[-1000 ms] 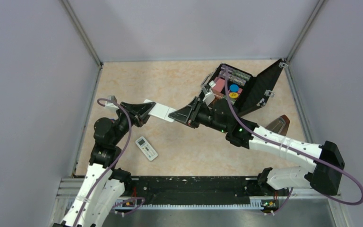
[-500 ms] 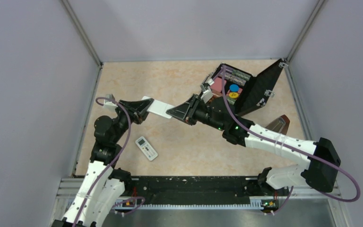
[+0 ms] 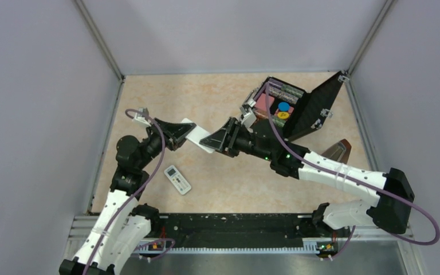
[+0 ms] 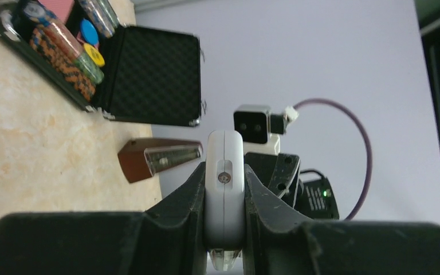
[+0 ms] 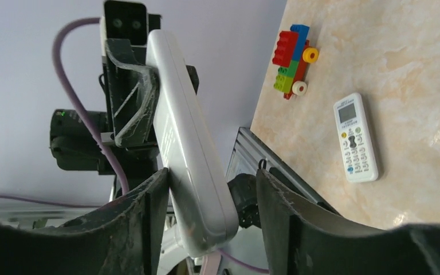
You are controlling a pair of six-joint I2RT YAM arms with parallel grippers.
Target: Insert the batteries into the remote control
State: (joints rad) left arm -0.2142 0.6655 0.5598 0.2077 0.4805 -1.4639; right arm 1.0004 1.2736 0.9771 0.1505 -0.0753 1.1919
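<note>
Remote control [image 3: 197, 136] hangs in the air above the table [image 3: 206, 97], between the two arms, with its plain white back and edge toward the cameras. We see the left gripper [image 4: 224, 177] clamped on one end of it, both fingers pressed against its sides. The right gripper [image 5: 211, 172] has its fingers spread wider than the other end, which sits between them close against one finger, and a gap shows at the other.

We count two remotes: the held one and a second white remote [image 3: 177, 179] with a small display, lying face up on the table near the left arm. The print on its buttons is too small for us to read, and faint marks on the held one's side are too blurred.

One black case [image 3: 315, 109] stands open at the far right, holding rows of chips [image 4: 63, 51]. One blue chip [image 3: 284, 106] and one yellow chip [image 3: 282, 115] lie flat inside. One brown wedge [image 3: 337, 150] stands near the case. One toy of coloured bricks [image 5: 292, 60] lies on the table in the right wrist view.
</note>
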